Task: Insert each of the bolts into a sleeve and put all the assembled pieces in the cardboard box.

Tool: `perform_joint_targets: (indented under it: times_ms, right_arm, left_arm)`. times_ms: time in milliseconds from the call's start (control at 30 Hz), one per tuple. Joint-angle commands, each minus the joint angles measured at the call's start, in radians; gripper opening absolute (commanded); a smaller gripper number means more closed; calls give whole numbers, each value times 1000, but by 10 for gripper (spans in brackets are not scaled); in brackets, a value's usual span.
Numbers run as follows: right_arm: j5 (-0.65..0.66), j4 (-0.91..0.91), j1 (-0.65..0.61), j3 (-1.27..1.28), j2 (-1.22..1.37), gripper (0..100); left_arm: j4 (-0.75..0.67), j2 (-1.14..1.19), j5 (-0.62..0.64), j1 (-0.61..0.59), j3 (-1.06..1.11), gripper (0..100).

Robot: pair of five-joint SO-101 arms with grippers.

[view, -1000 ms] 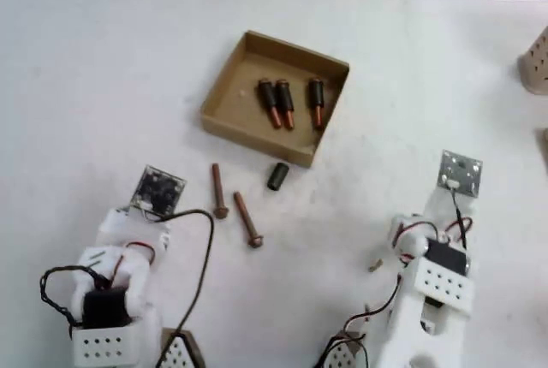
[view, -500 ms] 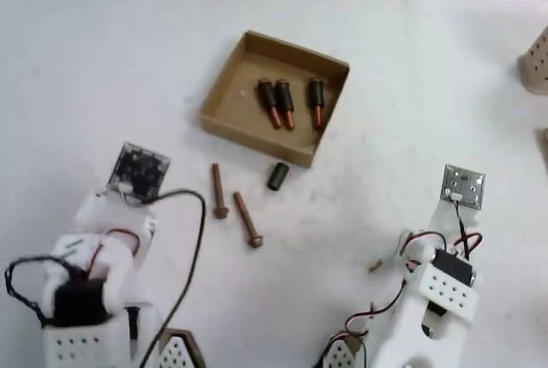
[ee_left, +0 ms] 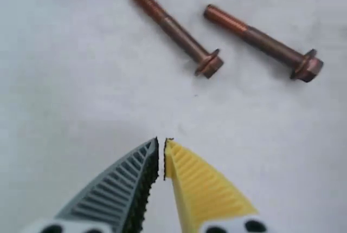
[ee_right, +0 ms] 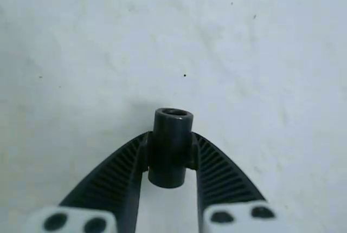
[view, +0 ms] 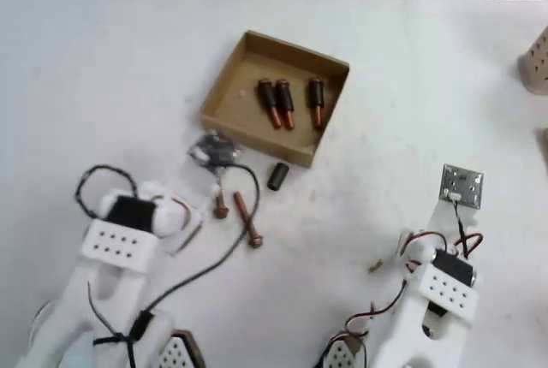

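Observation:
Two copper bolts (ee_left: 173,30) (ee_left: 263,42) lie side by side on the white table, just beyond my left gripper (ee_left: 161,142), which is shut with nothing in it. From above, the left arm (view: 128,231) leans over one bolt (view: 220,205); the other bolt (view: 247,220) lies beside it. My right gripper (ee_right: 169,135) is shut on a black sleeve (ee_right: 170,146), held upright over bare table. A loose black sleeve (view: 277,176) lies near the cardboard box (view: 257,141), which holds three assembled pieces (view: 285,103).
The right arm (view: 441,278) stands at the front right. A small brown bit (view: 375,265) lies on the table to its left. A white perforated object (view: 535,62) sits at the far right edge.
The left arm has swung from the front left corner toward the two bolts, its wrist now over them. The right arm drew back slightly, then kept still.

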Motion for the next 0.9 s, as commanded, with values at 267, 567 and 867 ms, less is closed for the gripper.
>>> perform_joint_targets:
  times_ms: [267,567,867]
  right_arm:
    - [8,-16,7,9,-21,18]
    - [8,-16,7,11,-21,18]
    - [8,-16,8,11,-21,18]
  left_arm:
    - [-29,12,-172,380,28,58]
    - [-121,245,-109,407,-44,58]
    - [-169,665,-107,418,-298,57]
